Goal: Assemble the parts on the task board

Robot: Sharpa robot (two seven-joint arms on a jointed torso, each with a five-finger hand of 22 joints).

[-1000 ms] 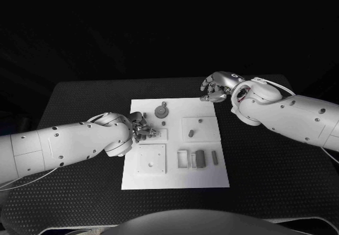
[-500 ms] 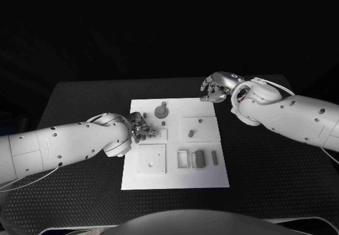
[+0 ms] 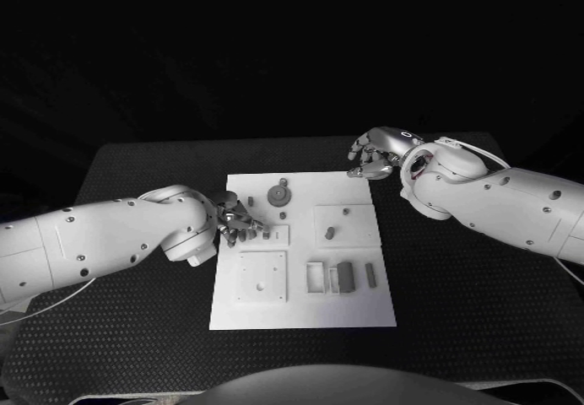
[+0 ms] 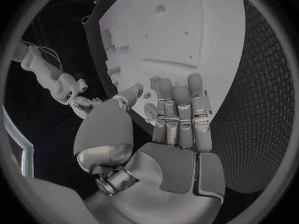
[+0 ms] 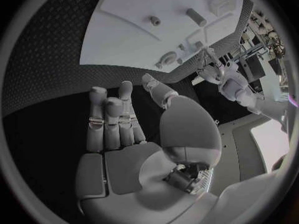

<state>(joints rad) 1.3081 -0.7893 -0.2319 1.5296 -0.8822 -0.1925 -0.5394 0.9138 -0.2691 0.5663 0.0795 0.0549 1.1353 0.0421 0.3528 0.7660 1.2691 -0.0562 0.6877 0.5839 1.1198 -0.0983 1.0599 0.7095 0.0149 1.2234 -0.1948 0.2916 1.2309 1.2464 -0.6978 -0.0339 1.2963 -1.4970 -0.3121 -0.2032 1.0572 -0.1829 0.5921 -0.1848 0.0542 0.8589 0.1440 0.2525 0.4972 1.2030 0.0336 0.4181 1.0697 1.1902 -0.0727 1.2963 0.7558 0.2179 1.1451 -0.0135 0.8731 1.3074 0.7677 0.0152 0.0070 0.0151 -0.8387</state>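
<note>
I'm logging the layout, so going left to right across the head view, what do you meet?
Left arm → left hand at the task board's left edge → round gear-like part → task board → right hand just past the board's far right corner → right arm.

Only non-task stuff here is the black table (image 3: 134, 337) itself. It's got a dotted, grippy-looking textured top and its surface runs from about 9 o'clock round through 6 to 3 o'clock in the head view, with plain darkness past its far edge at 12.
</note>
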